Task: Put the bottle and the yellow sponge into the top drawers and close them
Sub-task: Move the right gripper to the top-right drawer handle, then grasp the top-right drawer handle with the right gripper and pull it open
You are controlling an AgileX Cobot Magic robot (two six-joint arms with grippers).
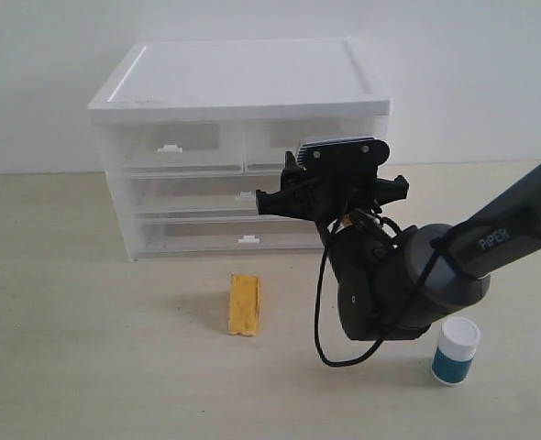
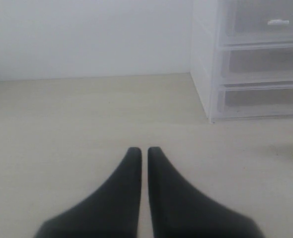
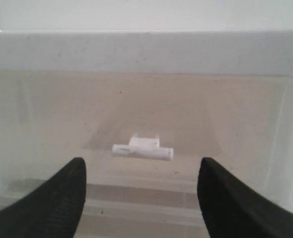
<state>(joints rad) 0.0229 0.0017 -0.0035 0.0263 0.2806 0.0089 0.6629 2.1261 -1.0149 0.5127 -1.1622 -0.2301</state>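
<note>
The yellow sponge lies on the table in front of the cabinet. Further right, near the front, the bottle stands upright. Both top drawers look closed; the left one's handle shows. My right arm's wrist hides most of the top right drawer. In the right wrist view my right gripper is open, its fingers either side of that drawer's white tab handle and a little short of it. My left gripper is shut on nothing above bare table, left of the cabinet.
Two full-width drawers sit below the top pair, both closed. A wall stands close behind the cabinet. My right arm reaches in from the right, above the bottle. The left arm is out of the exterior view.
</note>
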